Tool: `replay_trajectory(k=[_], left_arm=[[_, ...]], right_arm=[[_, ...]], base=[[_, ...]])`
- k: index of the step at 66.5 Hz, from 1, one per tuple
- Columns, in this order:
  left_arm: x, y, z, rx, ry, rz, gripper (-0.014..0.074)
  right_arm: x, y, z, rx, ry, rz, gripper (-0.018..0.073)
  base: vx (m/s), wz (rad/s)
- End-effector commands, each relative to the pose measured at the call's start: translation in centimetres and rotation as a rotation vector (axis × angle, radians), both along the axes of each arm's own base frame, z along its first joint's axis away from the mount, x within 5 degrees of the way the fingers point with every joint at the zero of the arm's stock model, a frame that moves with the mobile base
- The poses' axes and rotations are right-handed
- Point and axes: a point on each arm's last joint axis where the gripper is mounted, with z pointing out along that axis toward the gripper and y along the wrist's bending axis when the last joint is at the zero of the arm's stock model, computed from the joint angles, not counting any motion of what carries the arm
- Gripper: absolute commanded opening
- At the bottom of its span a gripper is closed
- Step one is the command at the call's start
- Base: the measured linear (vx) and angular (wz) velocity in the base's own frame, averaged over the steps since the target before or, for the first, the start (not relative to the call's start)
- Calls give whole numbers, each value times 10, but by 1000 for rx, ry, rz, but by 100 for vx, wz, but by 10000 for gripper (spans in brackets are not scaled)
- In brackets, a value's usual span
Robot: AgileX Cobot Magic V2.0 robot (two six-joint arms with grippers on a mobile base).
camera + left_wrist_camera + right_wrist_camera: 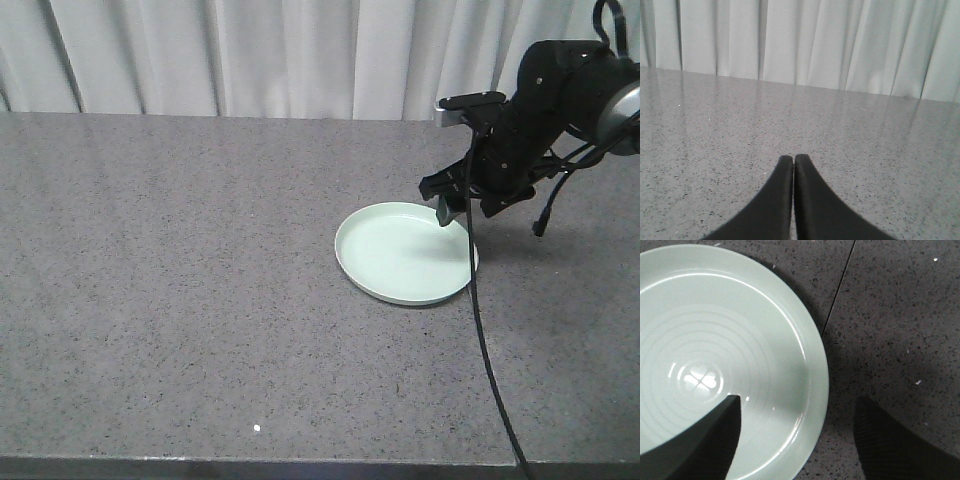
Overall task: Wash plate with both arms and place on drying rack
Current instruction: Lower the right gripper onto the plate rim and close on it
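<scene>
The pale mint-green plate (405, 252) lies flat on the grey speckled counter (180, 280), right of centre. My right gripper (455, 212) hangs over the plate's far right rim, open. In the right wrist view the plate (715, 340) fills the left side; my right gripper (797, 412) straddles the rim, with one finger over the plate's inside and the other over the counter outside it. My left gripper (793, 160) is shut and empty, low over bare counter; it does not show in the front view. The drying rack is out of view.
A white curtain (300, 55) hangs behind the counter's far edge. A black cable (485, 340) runs from the right arm across the counter to the front edge, passing the plate's right side.
</scene>
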Motion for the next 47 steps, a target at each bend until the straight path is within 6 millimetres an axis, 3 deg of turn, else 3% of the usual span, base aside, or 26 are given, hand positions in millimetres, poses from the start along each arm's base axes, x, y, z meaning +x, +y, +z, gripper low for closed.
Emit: replay_trajectory(k=[1, 14, 35, 42, 47], left_arm=[[-1, -1, 3, -5, -75, -6, -6], [-1, -1, 3, -5, -75, -6, -6], [-1, -1, 3, -5, -75, -6, -6], [-1, -1, 3, -5, -75, -6, -6], [-1, -1, 3, -5, -75, -6, -6]], right_arm=[[2, -5, 23, -21, -64, -32, 464], [10, -5, 0, -40, -14, -36, 464], [14, -7, -17, -70, 29, -38, 460], [14, -7, -22, -73, 55, -41, 421], [13, -7, -23, -75, 62, -40, 343]], base=[[0, 0], [0, 0], [0, 0], [0, 0], [0, 0]])
